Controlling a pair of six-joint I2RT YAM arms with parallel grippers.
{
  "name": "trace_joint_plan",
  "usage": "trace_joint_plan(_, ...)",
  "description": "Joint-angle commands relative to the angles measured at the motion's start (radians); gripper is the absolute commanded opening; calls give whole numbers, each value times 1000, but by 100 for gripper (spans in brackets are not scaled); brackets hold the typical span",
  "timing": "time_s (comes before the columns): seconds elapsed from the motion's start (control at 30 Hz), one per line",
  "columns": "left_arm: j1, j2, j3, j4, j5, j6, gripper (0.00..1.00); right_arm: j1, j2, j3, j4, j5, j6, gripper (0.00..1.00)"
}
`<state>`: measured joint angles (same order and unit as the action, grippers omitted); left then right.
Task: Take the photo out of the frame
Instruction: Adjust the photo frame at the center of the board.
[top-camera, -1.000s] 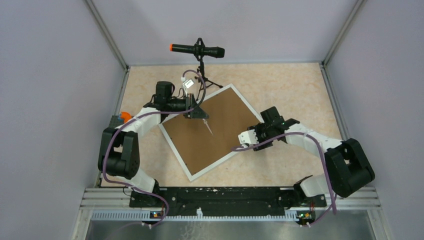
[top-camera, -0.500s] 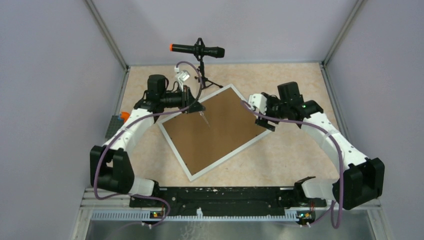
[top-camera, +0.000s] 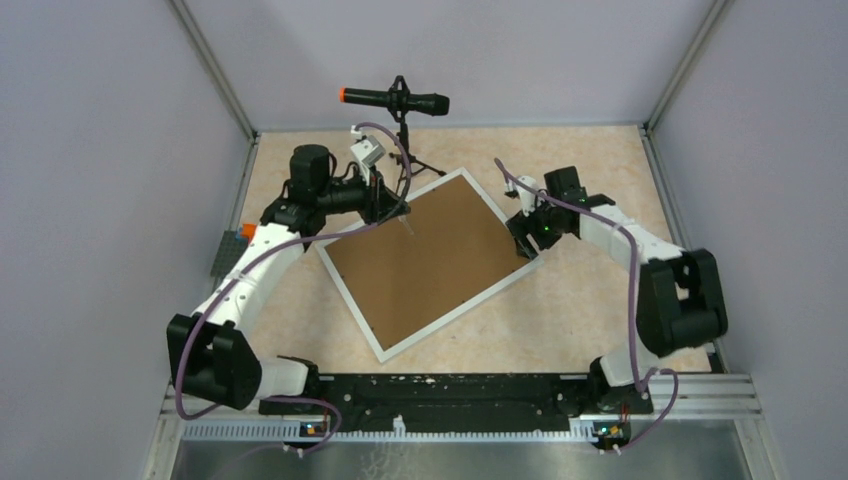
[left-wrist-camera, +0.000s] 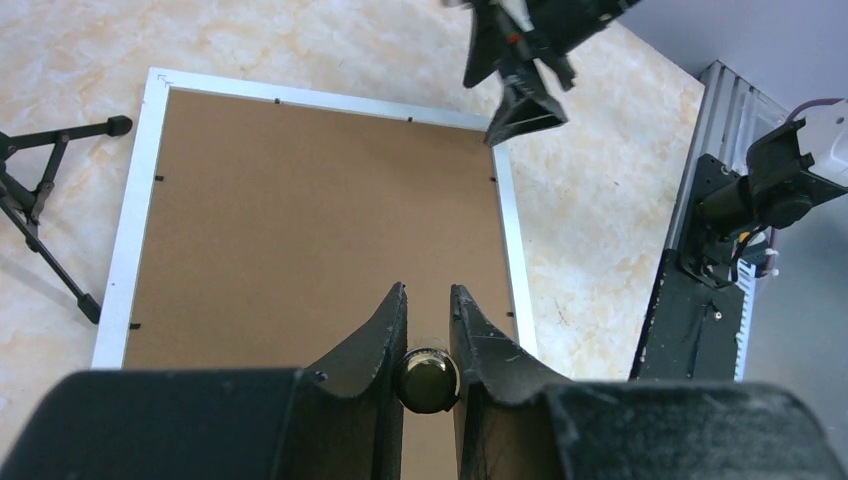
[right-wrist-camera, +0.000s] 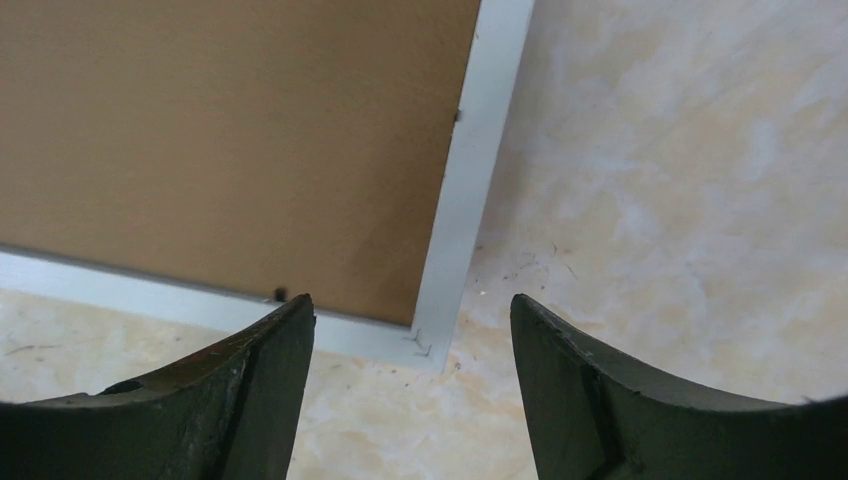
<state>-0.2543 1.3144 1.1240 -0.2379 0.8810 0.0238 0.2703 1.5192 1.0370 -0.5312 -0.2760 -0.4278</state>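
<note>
One frame (top-camera: 430, 265) is lying on one table (top-camera: 600, 300). Two grippers are hovering over it: the left gripper (left-wrist-camera: 428, 295), pinching one thin stick (top-camera: 409, 229), and the right gripper (right-wrist-camera: 410, 302). One microphone (top-camera: 395, 100) is standing on one tripod (top-camera: 418, 160) at the far side.

right pincer (right-wrist-camera: 410, 305): jaws spread wide | frame (right-wrist-camera: 480, 150): white corner below the gap, brown backing (right-wrist-camera: 230, 130) up | table (right-wrist-camera: 680, 180): marbled beige
</note>
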Motion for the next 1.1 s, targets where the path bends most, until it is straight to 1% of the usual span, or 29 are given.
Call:
trace_joint_plan(0.0,-11,35,-7,90,20,40,0,-50,190,107,45,11,52,69)
trace_joint_plan(0.1,-12,63,-12,160,23,18,0,-50,261,150,20,-6,42,68)
trace_joint_plan(0.17,-14,89,-10,183,21,-16,0,-48,293,172,-5,-12,44,65)
trace_joint_plan(0.2,-16,101,-4,183,26,-34,0,-50,312,188,-28,-11,37,61)
trace_joint_plan(0.23,-21,111,-2,179,26,-46,0,-49,332,209,-57,-10,26,54)
trace_joint_plan(0.3,-31,116,0,171,-4,-34,0,-50,375,261,-124,-2,-14,34)
trace_joint_plan(0.33,-36,115,-7,174,-20,-32,0,-50,395,283,-155,3,-47,27)
trace_joint_plan(0.43,-56,138,-23,197,-46,-83,0,-52,430,334,-206,13,-170,14)
trace_joint_plan(0.53,-111,158,-59,249,-88,-129,0,-61,456,375,-218,20,-321,5)
trace_joint_plan(0.6,-161,157,-98,323,-124,-148,0,-80,492,441,-251,-4,-431,0)
trace_joint_plan(0.73,-228,186,-134,413,-188,-197,0,-118,544,562,-310,-45,-671,0)
trace_joint_plan(0.83,-237,218,-107,416,-201,-220,0,-136,561,582,-365,-64,-886,0)
trace_joint_plan(0.9,-234,229,-78,394,-206,-211,0,-139,571,596,-371,-75,-964,0)
trace_joint_plan(0.93,-233,229,-65,382,-205,-203,0,-135,583,616,-384,-97,-995,0)
trace_joint_plan(0.97,-233,224,-58,377,-207,-203,0,-125,597,645,-388,-119,-991,0)
trace_joint_plan(1.07,-230,207,-60,387,-203,-232,0,-73,659,754,-407,-174,-925,0)
